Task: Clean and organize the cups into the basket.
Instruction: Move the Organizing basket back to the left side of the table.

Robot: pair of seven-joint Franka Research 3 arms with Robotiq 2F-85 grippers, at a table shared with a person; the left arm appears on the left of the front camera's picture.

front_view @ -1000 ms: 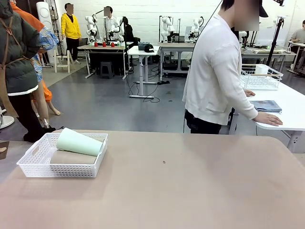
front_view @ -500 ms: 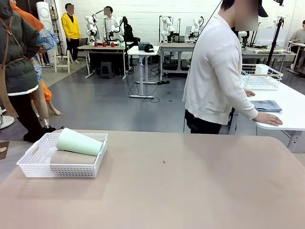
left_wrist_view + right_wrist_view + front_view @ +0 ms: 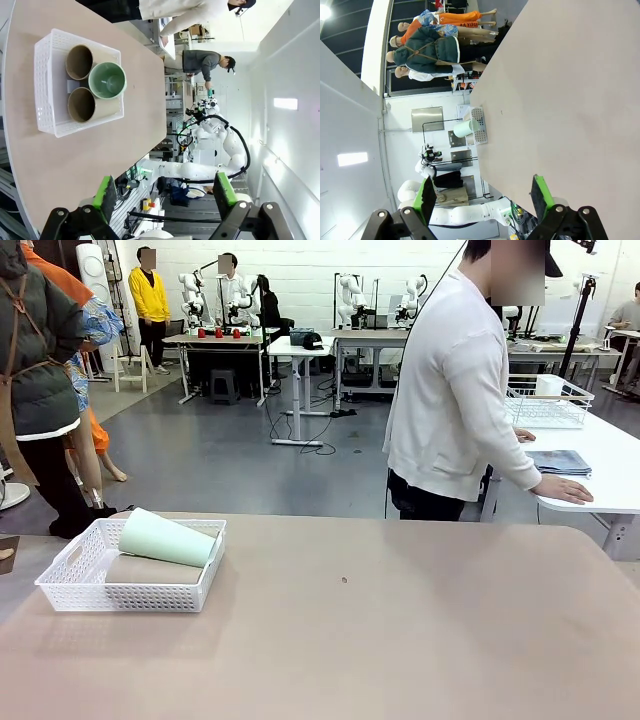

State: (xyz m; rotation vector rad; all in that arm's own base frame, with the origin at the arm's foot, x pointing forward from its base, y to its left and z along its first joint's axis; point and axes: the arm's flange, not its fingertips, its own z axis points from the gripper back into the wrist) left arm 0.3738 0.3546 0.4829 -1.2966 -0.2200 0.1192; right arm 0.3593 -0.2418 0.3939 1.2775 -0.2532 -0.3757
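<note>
In the basket (image 3: 50, 82), the mint cup (image 3: 107, 80) is perched on two tan cups (image 3: 80, 61) and could be rolled off by a nudge; both the left hand (image 3: 162, 192) and right hand (image 3: 484, 196) are held wide open, empty.

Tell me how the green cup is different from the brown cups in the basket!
The green cup is pale mint, while the two brown cups are matte tan. The green cup rides on top, propped across the brown cups, which lie low on the floor of the basket. Its far end also pokes above the basket's rim; the brown ones stay below it. All three are tall, handleless, lying on their sides with mouths facing the same way.
</note>
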